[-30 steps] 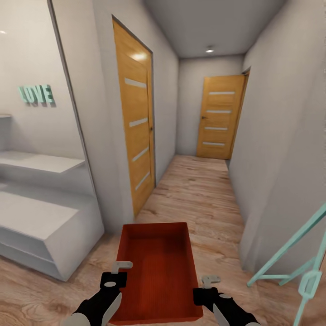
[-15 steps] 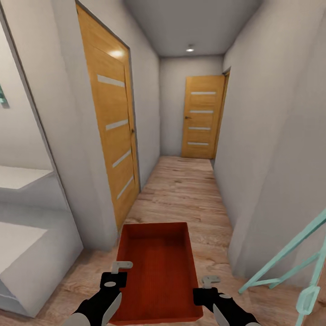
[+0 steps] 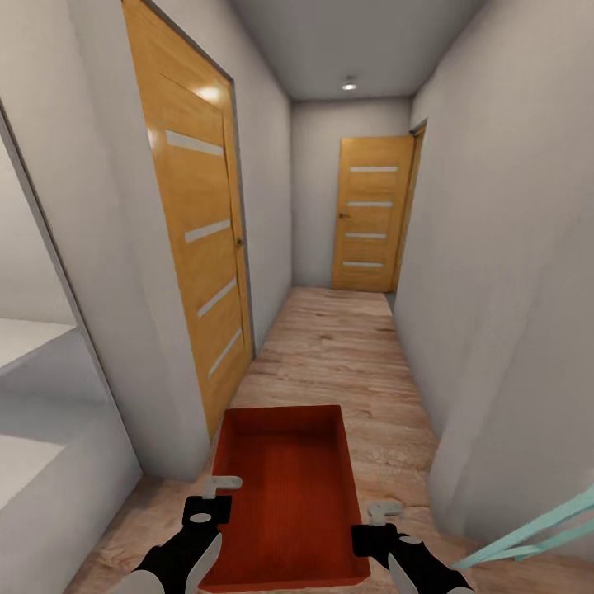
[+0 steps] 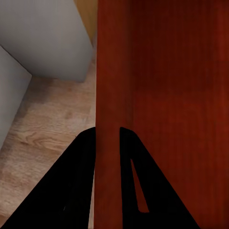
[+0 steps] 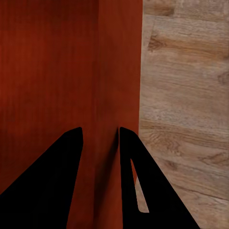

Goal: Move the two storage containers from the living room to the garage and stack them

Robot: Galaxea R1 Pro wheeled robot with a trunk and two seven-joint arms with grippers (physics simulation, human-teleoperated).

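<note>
We are carrying the storage container down the corridor — left tool and right tool each pinching a side wall — and clipping the doorframe could jar it loose.

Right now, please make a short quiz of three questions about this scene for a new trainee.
1. True or false: the storage container is held by both grippers.
2. Which wall does the left gripper clamp? A) the wall on the robot's left side B) the far wall C) the wall on the right side
3. Fill in: the floor below the container is light ____ planks.

Key: 1 true, the right gripper pinches the opposite wall. 2 A. 3 wood.
</note>
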